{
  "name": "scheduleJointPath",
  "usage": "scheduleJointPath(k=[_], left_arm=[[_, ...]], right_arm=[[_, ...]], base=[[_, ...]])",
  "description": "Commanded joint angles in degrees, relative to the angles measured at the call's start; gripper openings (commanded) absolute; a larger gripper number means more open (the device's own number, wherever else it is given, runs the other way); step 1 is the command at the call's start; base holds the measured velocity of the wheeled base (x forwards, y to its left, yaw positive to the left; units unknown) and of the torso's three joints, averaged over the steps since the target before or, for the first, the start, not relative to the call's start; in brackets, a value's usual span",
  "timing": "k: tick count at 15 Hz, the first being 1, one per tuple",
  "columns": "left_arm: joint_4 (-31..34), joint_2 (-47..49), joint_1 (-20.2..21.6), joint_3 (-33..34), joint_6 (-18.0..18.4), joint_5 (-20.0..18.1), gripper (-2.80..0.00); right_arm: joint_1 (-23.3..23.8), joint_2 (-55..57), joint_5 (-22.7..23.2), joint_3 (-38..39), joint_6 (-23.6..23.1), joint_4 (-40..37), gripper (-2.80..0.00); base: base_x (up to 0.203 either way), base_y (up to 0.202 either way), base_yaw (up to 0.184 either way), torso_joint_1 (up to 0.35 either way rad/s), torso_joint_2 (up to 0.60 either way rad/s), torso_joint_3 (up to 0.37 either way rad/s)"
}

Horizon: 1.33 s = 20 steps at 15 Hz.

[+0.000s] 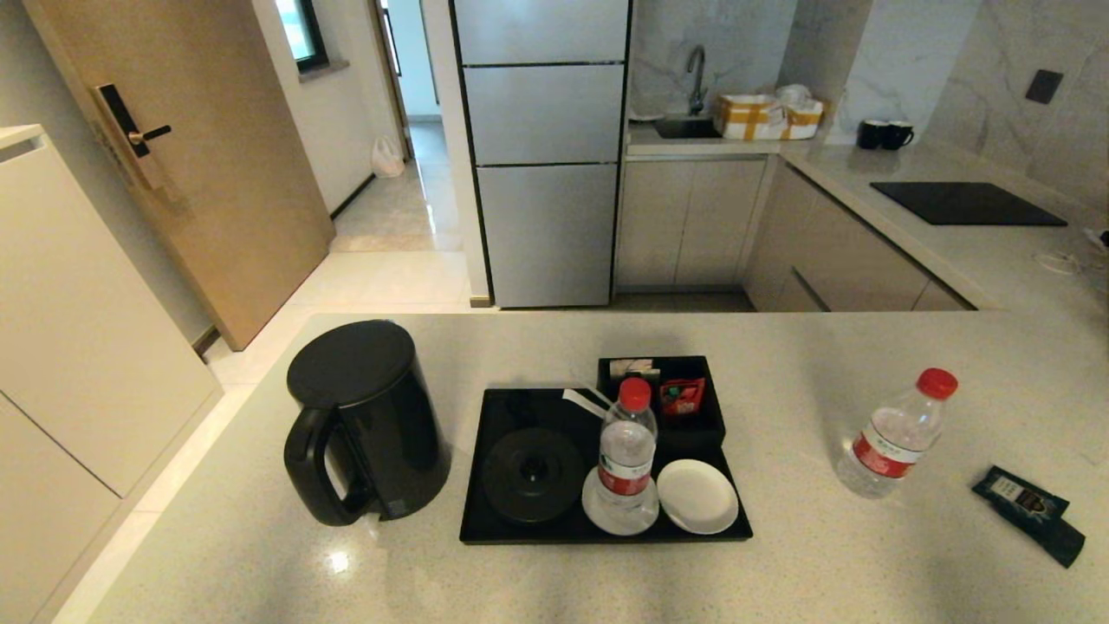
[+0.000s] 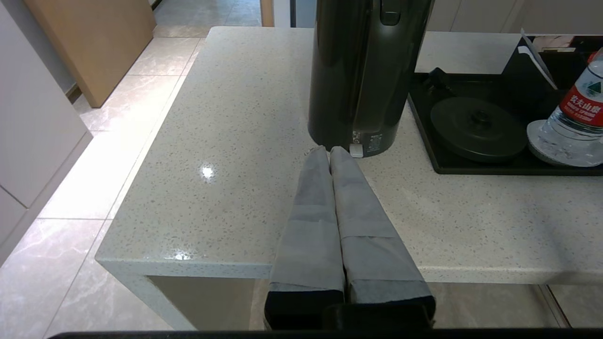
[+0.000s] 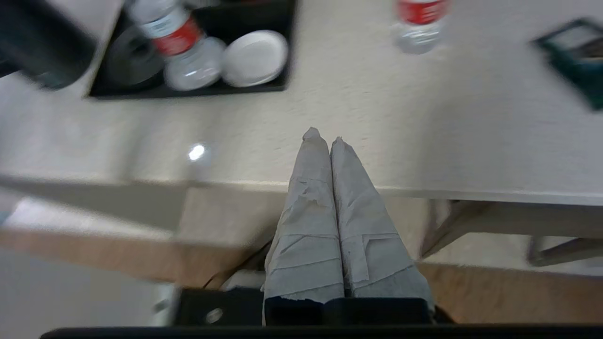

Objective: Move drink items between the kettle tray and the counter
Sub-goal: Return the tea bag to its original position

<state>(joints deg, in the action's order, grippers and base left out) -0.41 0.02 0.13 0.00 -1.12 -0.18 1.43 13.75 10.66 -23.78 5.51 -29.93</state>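
The right pincer, clenched and empty, hangs over the table's near edge, nearer than the clenched left pincer to the upright bottle at right of frame.

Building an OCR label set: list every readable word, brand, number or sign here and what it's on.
"农夫山泉" in white on the red label of the bottle on the tray, read in the left wrist view.
Bottle on the counter: red-and-white label, print too small to read.
Dark sachet on the counter: print too small to read.
Red packet in the compartment box: unreadable.
Kettle: small marking near its foot, unreadable.
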Motion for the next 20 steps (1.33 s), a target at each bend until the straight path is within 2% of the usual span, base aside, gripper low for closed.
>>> scheduleJointPath(k=[1,3,4,5,6,9,11,15,18,20], left_arm=[[-0.02,-0.02,0.04,0.09,-0.02,0.01,-2.80],[-0.02,-0.02,0.12,0.09,-0.02,0.01,-2.80],[-0.02,-0.02,0.04,0.09,-0.02,0.01,-2.80],[-0.02,-0.02,0.12,0.03,-0.02,0.01,-2.80],[-0.02,-0.02,0.04,0.09,-0.02,0.01,-2.80],[-0.02,0.06,0.13,0.09,-0.11,0.01,-2.80],[-0.02,-0.02,0.13,0.09,-0.11,0.01,-2.80],[-0.02,0.06,0.13,0.09,-0.11,0.01,-2.80],[-0.02,0.06,0.13,0.09,-0.11,0.01,-2.80],[-0.02,-0.02,0.13,0.09,-0.11,0.01,-2.80]], right_arm=[[-0.65,-9.95,-4.66,4.19,-0.20,0.14,-2.80],[-1.07,-13.99,-11.01,10.80,-0.62,3.99,-2.80],[-1.19,-13.94,-13.28,14.23,-1.74,10.81,-2.80],[-1.27,-13.89,-14.30,17.03,-3.86,17.21,-2.80],[-1.32,-13.85,-14.44,18.52,-5.86,19.91,-2.80],[-1.34,-13.84,-11.45,20.18,-5.25,20.79,-2.80],[-1.34,-13.84,-11.39,20.24,-6.92,20.52,-2.80],[-1.34,-13.75,-11.50,20.15,-5.93,20.26,-2.80],[-1.34,-13.75,-11.10,20.35,-8.27,20.79,-2.80],[-1.34,-13.75,-11.27,20.35,-7.18,20.70,-2.80]], base=[[0.000,0.000,0.000,0.000,0.00,0.000],[0.000,0.000,0.000,0.000,0.00,0.000],[0.000,0.000,0.000,0.000,0.00,0.000],[0.000,0.000,0.000,0.000,0.00,0.000],[0.000,0.000,0.000,0.000,0.00,0.000],[0.000,0.000,0.000,0.000,0.00,0.000],[0.000,0.000,0.000,0.000,0.00,0.000],[0.000,0.000,0.000,0.000,0.00,0.000],[0.000,0.000,0.000,0.000,0.00,0.000],[0.000,0.000,0.000,0.000,0.00,0.000]])
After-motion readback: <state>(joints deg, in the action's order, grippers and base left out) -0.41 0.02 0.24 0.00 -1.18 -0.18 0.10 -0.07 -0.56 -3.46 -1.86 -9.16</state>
